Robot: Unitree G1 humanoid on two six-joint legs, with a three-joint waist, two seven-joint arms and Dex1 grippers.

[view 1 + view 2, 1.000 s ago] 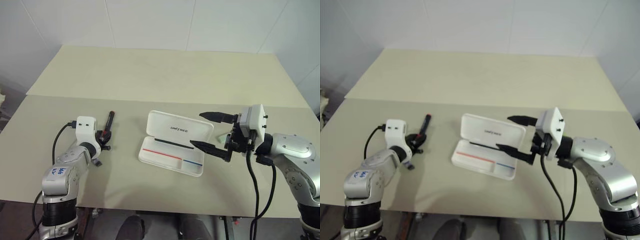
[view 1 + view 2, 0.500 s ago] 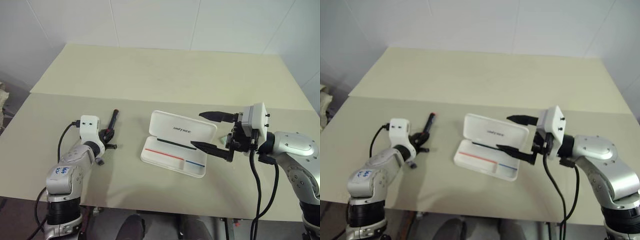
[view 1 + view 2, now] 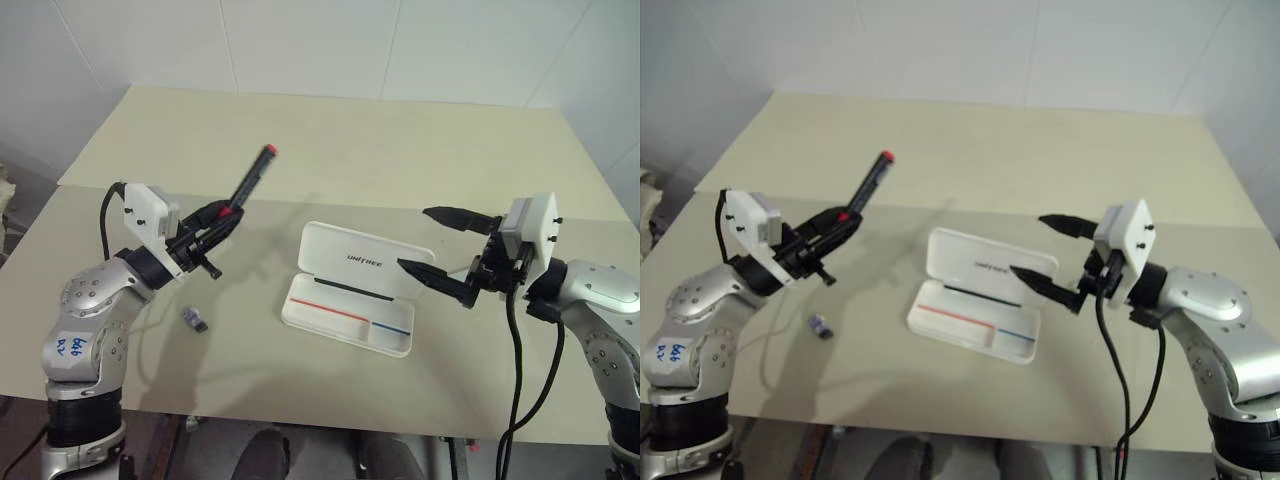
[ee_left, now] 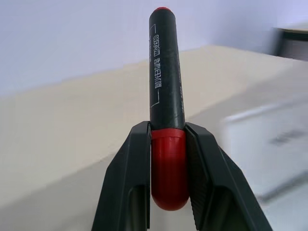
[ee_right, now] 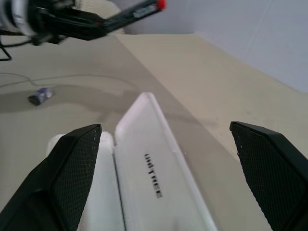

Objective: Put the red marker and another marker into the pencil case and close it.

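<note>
You had the left pincer (image 3: pixel 213 228) clamped on the red marker (image 3: pixel 248 179), held above the worktop (image 3: pixel 330 140), its long axis pointing toward 1 o'clock. The open pencil case (image 3: pixel 355 287) lay at 4 o'clock from it. The right pincer (image 3: pixel 440 250) stood spread empty beside the case, nearer.

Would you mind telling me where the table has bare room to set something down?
The far half of the table behind the pencil case is bare, as is the near edge before it. Near the small grey-blue stub it is tighter.
</note>
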